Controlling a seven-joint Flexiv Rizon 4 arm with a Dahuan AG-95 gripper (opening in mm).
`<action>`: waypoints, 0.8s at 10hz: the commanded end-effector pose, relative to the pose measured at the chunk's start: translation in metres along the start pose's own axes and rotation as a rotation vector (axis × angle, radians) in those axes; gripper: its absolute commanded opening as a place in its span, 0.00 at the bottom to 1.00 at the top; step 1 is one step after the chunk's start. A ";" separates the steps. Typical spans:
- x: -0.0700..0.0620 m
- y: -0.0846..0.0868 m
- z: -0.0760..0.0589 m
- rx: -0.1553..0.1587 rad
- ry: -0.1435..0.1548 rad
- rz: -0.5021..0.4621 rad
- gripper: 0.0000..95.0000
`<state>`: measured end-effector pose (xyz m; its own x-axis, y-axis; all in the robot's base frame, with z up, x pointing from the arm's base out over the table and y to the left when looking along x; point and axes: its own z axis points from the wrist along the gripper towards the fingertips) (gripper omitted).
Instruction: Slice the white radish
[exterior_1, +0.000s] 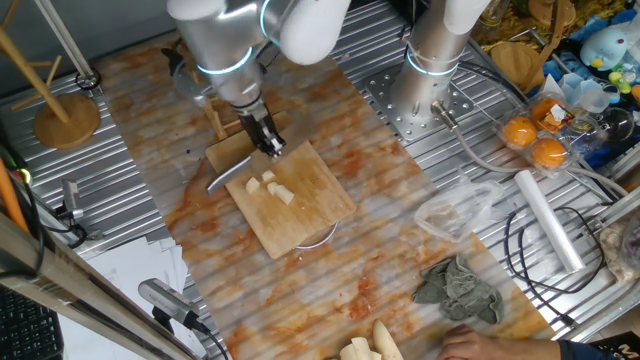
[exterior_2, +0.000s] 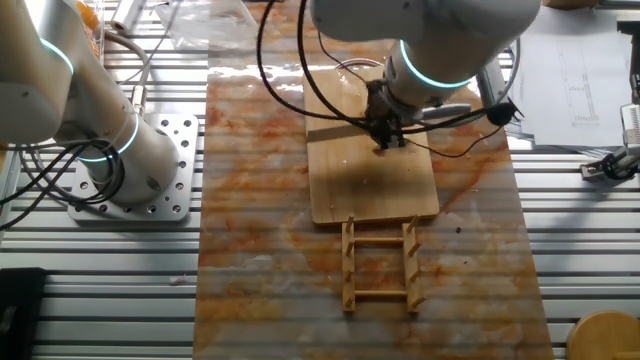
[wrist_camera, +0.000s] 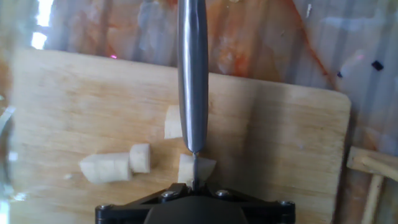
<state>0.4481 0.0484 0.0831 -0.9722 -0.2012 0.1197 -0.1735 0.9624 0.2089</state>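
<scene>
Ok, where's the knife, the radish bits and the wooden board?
Silver metal knife (wrist_camera: 192, 74), hand view, blade's back.
Pale white radish chunks (wrist_camera: 104, 168), hand view, longest chunk.
Light wooden cutting board (wrist_camera: 280, 155), hand view, bare right side.

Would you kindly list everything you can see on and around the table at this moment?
white radish: at least four cream-white pieces, on the board
cutting board: one, light wood, mid-table
knife: one, steel, held over the radish pieces
wooden rack: one, pale wood, beside the board
oranges: three, orange, in clear packaging at the table's edge
grey cloth: one, crumpled, near the table's front
white roll: one, on the grooved metal
cream-yellow pieces: a few, at the bottom edge, beside a person's hand
gripper: one, dark, shut on the knife
</scene>
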 end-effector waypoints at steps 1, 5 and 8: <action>-0.004 0.012 0.001 0.036 0.019 -0.025 0.00; -0.013 0.041 0.015 -0.018 0.002 0.023 0.00; -0.016 0.051 0.021 -0.030 -0.043 0.048 0.00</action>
<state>0.4533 0.1027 0.0706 -0.9823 -0.1600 0.0975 -0.1345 0.9643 0.2281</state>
